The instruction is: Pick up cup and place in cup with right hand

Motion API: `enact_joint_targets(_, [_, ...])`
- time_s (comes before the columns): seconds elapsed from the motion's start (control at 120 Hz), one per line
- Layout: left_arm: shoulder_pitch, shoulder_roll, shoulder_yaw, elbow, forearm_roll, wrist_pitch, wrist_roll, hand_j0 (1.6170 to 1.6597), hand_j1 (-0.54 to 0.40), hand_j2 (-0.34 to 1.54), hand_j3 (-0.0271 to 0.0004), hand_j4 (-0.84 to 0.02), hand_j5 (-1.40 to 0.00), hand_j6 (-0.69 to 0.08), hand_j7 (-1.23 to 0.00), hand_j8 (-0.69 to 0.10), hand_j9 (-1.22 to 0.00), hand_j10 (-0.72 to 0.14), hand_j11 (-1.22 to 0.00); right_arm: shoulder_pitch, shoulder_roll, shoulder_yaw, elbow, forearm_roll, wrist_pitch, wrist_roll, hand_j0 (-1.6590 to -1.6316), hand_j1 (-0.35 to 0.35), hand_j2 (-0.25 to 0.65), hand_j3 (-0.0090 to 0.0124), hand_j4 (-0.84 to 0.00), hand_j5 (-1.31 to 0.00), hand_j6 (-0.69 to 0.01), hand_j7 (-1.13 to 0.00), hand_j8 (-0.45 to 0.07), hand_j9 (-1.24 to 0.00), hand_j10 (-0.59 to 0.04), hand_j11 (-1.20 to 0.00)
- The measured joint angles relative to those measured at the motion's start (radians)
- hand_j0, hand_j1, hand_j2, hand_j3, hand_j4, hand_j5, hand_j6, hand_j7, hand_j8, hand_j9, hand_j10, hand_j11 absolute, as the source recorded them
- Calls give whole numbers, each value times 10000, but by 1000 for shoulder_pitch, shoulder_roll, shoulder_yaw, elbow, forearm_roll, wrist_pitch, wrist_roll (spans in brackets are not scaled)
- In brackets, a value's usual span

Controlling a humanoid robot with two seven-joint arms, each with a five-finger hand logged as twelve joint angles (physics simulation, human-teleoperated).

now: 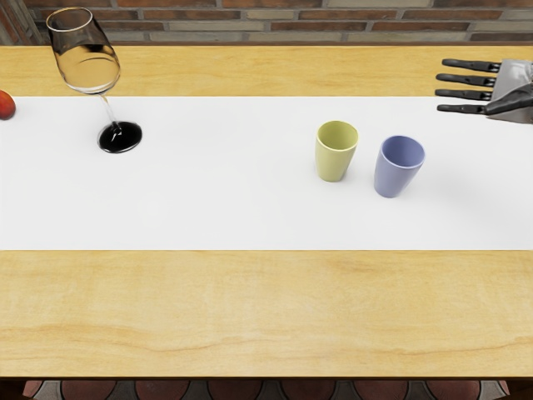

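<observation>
Right hand (510, 87), fingers apart; blue cup (395, 177) beside yellow cup (332, 162); wine glass (120, 138) near round red object (6, 105).

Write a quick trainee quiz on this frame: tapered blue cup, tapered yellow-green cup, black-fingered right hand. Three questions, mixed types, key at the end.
1. True or false: the tapered blue cup stands upright, apart from the tapered yellow-green cup.
2. Fill in the colour: both cups stand on a ____ flat runner laid across the wooden table.
3. Multiple choice: what does the black-fingered right hand hold?
A) the blue cup
B) nothing
C) a clear stemmed wine glass

Key: 1 true; 2 white; 3 B
</observation>
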Motion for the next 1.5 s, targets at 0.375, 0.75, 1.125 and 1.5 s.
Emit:
enact_joint_targets(0.375, [0, 0, 0, 0, 0, 0, 0, 16581, 3488, 2, -2, 0, -2, 0, -2, 0, -2, 1, -2, 125, 145, 3, -11, -221, 0, 0, -16581, -3488, -3, 0, 0, 6, 49, 0, 39, 5, 29, 4])
enact_joint_targets(0.75, [0, 0, 0, 0, 0, 0, 0, 16581, 3489, 1, -1, 0, -1, 0, -1, 0, -1, 0, -1, 239, 318, 10, 64, -572, 0, 0, -16581, -3491, -1, 0, 0, 2, 14, 0, 11, 2, 9, 1])
enact_joint_targets(1.125, [0, 0, 0, 0, 0, 0, 0, 16581, 3490, -1, 0, 0, 0, 0, 0, 0, 0, 0, 0, 221, 321, -153, 569, -1241, -626, 0, -16581, -3491, 5, 0, -16, -2, -22, 0, -16, -1, -11, -1])
enact_joint_targets(1.5, [0, 0, 0, 0, 0, 0, 0, 16581, 3490, -1, 0, 0, 0, 0, 0, 1, 0, 1, 0, 160, 427, -198, 525, -1314, -797, 0, -16581, -3261, -27, 0, -216, -257, -228, -254, -220, -256, -211, -255])
